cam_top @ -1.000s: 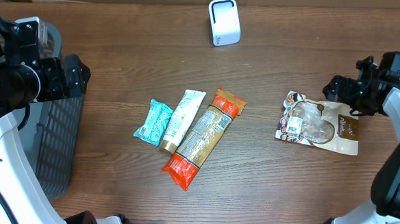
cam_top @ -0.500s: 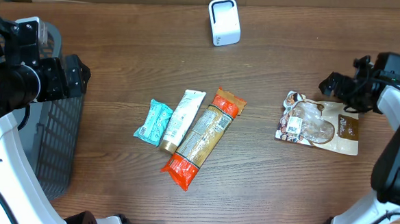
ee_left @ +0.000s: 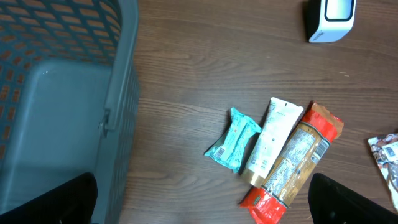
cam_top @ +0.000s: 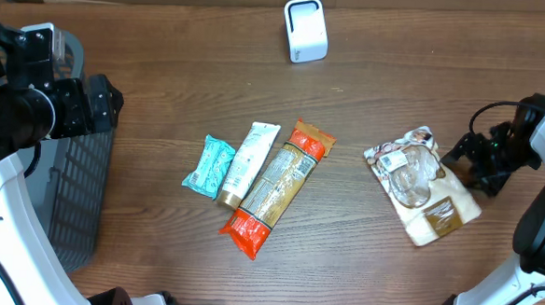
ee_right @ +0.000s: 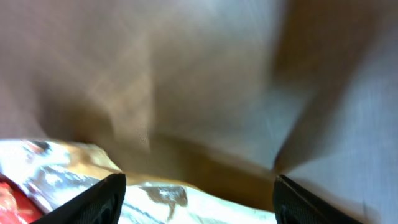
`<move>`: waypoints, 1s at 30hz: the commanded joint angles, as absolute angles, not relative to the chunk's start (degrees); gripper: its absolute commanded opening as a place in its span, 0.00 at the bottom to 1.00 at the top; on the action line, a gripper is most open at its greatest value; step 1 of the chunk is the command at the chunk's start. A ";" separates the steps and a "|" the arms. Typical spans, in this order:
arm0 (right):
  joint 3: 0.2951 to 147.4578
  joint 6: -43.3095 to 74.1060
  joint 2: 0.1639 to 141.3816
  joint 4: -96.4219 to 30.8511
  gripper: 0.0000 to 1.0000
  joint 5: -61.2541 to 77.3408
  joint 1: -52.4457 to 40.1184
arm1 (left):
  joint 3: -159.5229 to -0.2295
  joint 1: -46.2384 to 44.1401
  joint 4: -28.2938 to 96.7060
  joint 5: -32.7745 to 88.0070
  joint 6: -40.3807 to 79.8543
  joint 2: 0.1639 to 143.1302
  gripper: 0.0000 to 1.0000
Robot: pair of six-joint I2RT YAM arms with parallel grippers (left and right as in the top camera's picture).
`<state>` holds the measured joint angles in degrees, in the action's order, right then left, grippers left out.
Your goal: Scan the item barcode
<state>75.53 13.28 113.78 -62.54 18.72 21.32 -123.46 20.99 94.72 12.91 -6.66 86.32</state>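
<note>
A clear and tan snack bag (cam_top: 422,184) with a white barcode label lies slanted on the wooden table at the right; its corner shows at the edge of the left wrist view (ee_left: 387,149). My right gripper (cam_top: 465,163) is at the bag's right edge. In the blurred right wrist view its jaws (ee_right: 199,199) stand wide apart with the bag's crinkled edge (ee_right: 155,199) between them. The white scanner (cam_top: 306,29) stands at the table's back, also in the left wrist view (ee_left: 329,18). My left gripper (cam_top: 102,106) hangs open by the basket, holding nothing (ee_left: 202,199).
A grey mesh basket (cam_top: 74,189) stands at the left edge (ee_left: 62,93). In the middle lie a teal packet (cam_top: 209,166), a white tube (cam_top: 249,162) and a long orange-red package (cam_top: 275,188), side by side.
The right gripper dropped from behind the snack bag to its right edge, jaws narrowing. The bag turned and shifted toward the front. The left arm has not moved.
</note>
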 commanded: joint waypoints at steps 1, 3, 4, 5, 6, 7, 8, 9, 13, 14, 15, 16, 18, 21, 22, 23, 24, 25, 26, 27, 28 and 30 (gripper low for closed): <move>77.12 11.40 113.75 -64.05 0.81 20.08 20.51 | -123.48 20.97 94.65 13.56 -8.14 86.59 1.00; 77.12 7.07 113.75 -64.01 0.82 23.00 20.49 | -123.48 20.97 94.65 13.56 -8.14 86.59 1.00; 77.12 5.30 113.78 -63.72 0.82 24.43 20.49 | -123.48 20.97 94.65 13.56 -8.14 86.56 0.99; 77.12 2.76 113.78 -63.16 0.82 25.89 20.49 | -123.48 20.97 94.65 13.56 -8.14 86.56 0.99; 77.12 0.80 113.78 -62.54 0.82 26.83 20.49 | -123.48 20.97 94.63 13.56 -8.16 86.56 0.99; 77.12 -1.23 113.82 -61.76 0.82 27.68 20.49 | -123.48 20.97 94.63 13.56 -8.14 86.56 1.00; 77.10 -3.36 113.89 -61.19 0.82 28.49 20.49 | -123.48 20.97 94.63 13.56 -8.16 86.56 1.00; 77.10 -5.58 113.99 -60.84 0.82 29.26 20.49 | -123.48 20.99 94.63 13.56 -8.14 86.59 1.00; 76.88 -13.61 115.44 -59.35 0.81 33.28 20.29 | -123.48 20.97 94.65 13.56 -8.16 86.59 0.99; 76.60 -15.33 115.92 -58.76 0.81 34.44 20.18 | -123.48 20.97 94.63 13.56 -8.16 86.56 1.00; 76.25 -16.80 116.36 -58.00 0.81 35.40 20.12 | -123.48 20.99 94.65 13.56 -8.16 86.56 0.99; 75.90 -18.11 116.90 -57.10 0.81 36.03 20.01 | -123.48 20.97 94.65 13.56 -8.14 86.59 0.99; 75.46 -18.59 118.04 -55.88 0.81 36.18 19.92 | -123.48 20.97 94.63 13.56 -8.16 86.56 1.00; 74.91 -24.18 119.83 -56.73 0.80 39.64 19.88 | -123.48 20.97 94.65 13.56 -8.14 86.59 1.00; 74.43 -26.48 120.03 -57.25 0.79 41.65 19.88 | -123.48 20.97 94.65 13.56 -8.14 86.59 1.00; 73.63 -29.08 120.05 -57.80 0.79 43.97 19.88 | -123.48 20.97 94.65 13.56 -8.14 86.59 1.00; 72.88 -30.87 120.07 -58.30 0.78 45.21 19.88 | -123.48 20.97 94.65 13.56 -8.14 86.56 1.00; 72.18 -31.94 120.07 -58.70 0.79 45.82 19.88 | -123.48 20.99 94.65 13.54 -8.16 86.56 1.00; 71.20 -32.01 120.07 -58.52 0.78 45.95 19.81 | -123.48 20.99 94.65 13.56 -8.14 86.56 0.99; 70.26 -32.01 120.07 -57.95 0.77 45.98 19.73 | -123.48 20.99 94.65 13.56 -8.14 86.59 0.99; 69.19 -31.99 120.07 -57.17 0.77 45.98 19.57 | -123.48 20.97 94.63 13.56 -8.14 86.59 0.99; 66.43 -31.97 120.09 -54.81 0.75 46.00 18.94 | -123.48 20.97 94.63 13.54 -8.16 86.59 1.00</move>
<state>70.41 -28.84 118.24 -56.47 47.18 20.16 -123.46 20.99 94.72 12.88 -6.68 86.32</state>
